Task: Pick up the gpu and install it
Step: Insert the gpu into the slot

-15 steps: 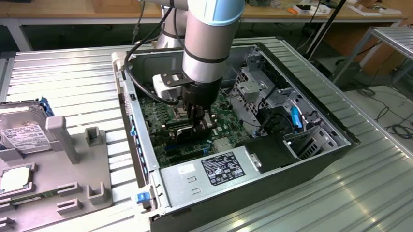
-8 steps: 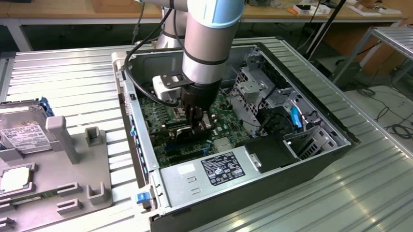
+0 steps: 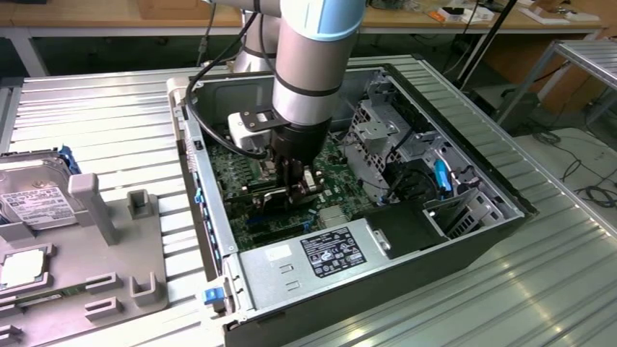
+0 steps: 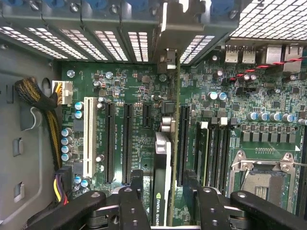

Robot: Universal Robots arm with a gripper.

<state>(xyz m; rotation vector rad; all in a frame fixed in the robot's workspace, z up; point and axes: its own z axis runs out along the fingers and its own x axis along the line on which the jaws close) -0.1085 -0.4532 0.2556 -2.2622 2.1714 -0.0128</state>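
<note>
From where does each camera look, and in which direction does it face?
Exterior view: above and beside the open computer case, looking down into it; the arm shows, reaching in.
Wrist view: on the wrist, looking straight at the motherboard; the fingers show, one on either side of the gpu, which is seen edge-on.
Shared: the motherboard inside the case.

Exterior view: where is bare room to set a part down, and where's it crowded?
Free: ribbed metal tabletop at the exterior view's upper left, bordered by the black computer case and grey parts fixture; also at its lower right. Crowded: inside the case, around the hand and black gpu card.
</note>
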